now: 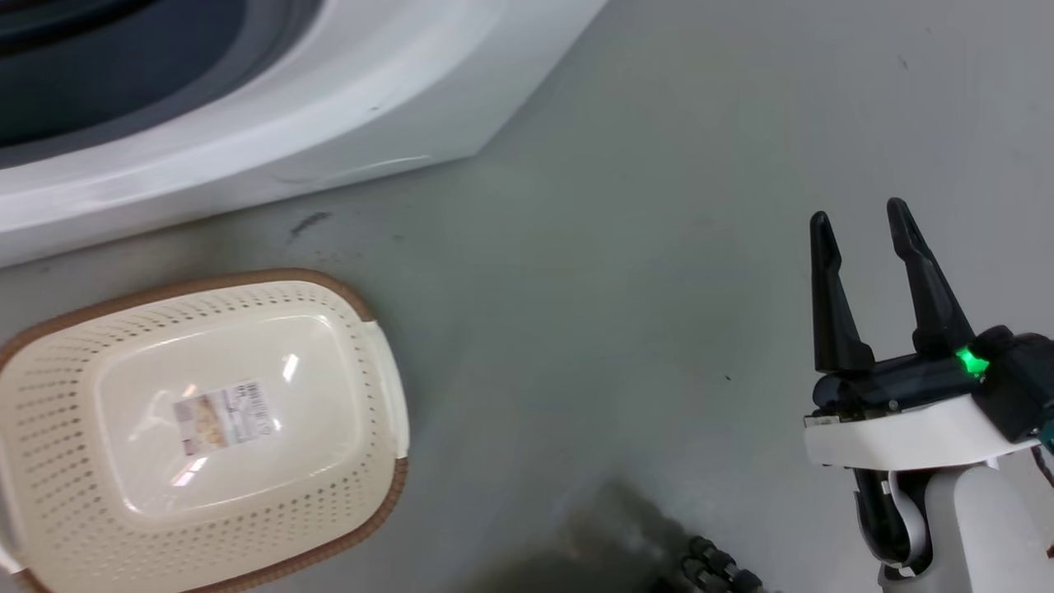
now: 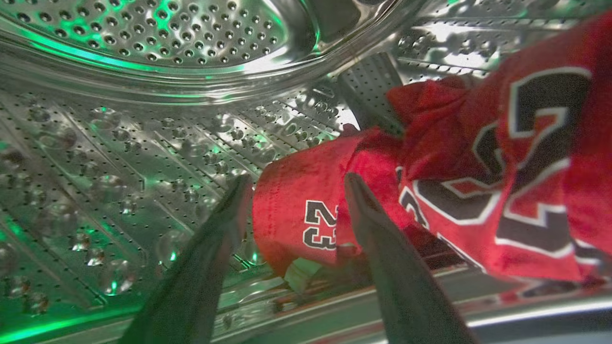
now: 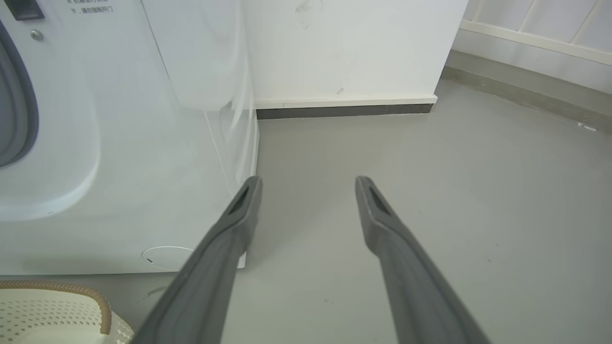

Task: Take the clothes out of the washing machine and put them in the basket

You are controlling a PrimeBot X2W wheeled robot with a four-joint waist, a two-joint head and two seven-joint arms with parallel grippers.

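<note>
Inside the washing machine's steel drum point(image 2: 143, 143), the left wrist view shows the red clothes point(image 2: 459, 181) heaped at the right, with "23" markings in black and white. My left gripper point(image 2: 296, 184) is open, and a fold of red fabric with a small "23" lies between its fingertips. The washing machine point(image 1: 272, 123) crosses the top left of the head view. On the floor before it stands the cream basket point(image 1: 49, 395), with only a label inside. My right gripper point(image 1: 860, 218) hovers open over bare floor at the right, holding nothing.
The grey floor point(image 1: 617, 288) stretches between the basket and my right arm. In the right wrist view, the machine's white side point(image 3: 143, 167) stands to the left, with a white wall and dark skirting point(image 3: 344, 111) behind.
</note>
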